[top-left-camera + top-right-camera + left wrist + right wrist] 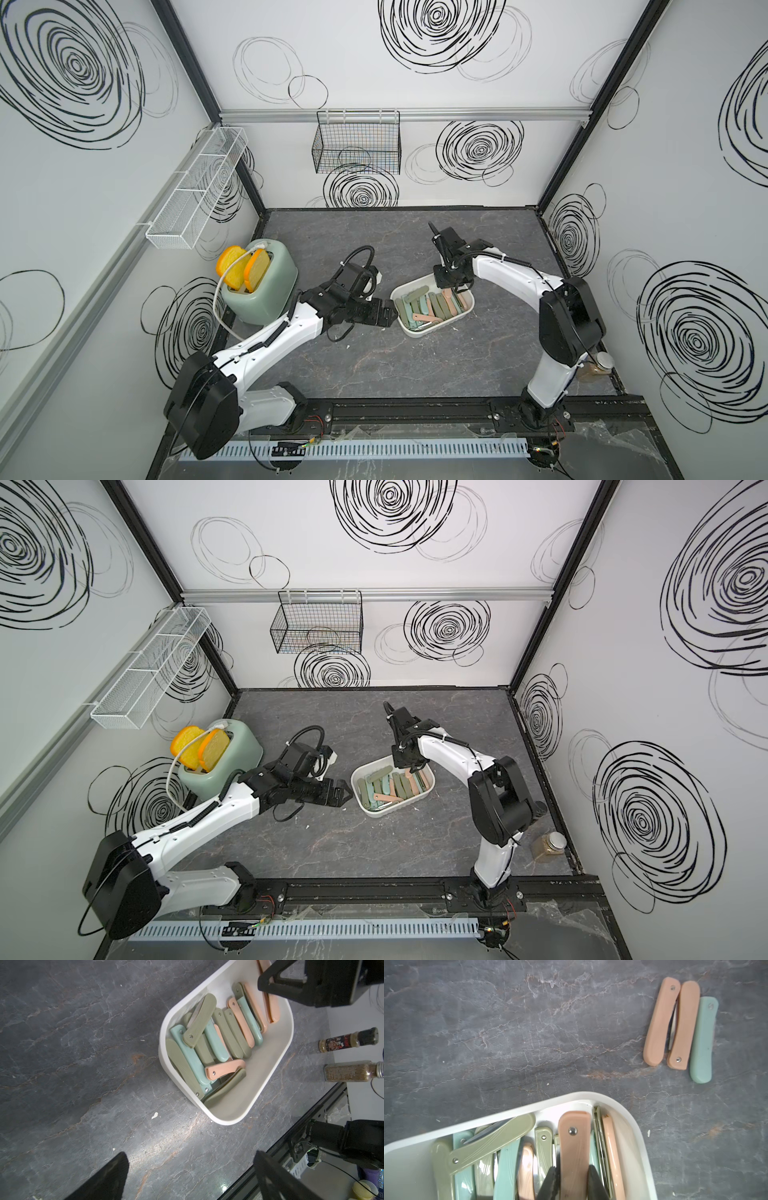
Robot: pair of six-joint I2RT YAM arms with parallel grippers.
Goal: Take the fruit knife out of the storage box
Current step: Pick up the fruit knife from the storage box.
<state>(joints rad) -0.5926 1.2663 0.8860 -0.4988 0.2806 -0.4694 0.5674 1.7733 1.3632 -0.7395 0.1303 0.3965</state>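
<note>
The white storage box (446, 325) (405, 807) sits mid-table and holds several folded fruit knives with olive, teal and pink handles. My right gripper (574, 1169) reaches down into its far right end (451, 287) and is shut on a pink fruit knife (574, 1147), one finger on each side of the handle. My left gripper (392, 316) (191, 1154) hovers open over bare table just left of the box, with nothing between its fingers. In the right wrist view, two pink knives and a teal knife (703, 1043) lie on the table beyond the box.
A green toaster (266, 299) with two bread slices stands at the left. A spice jar (600, 365) stands at the right front; the left wrist view shows two spice bottles (349, 1040). Wire baskets (357, 143) (195, 191) hang on the walls.
</note>
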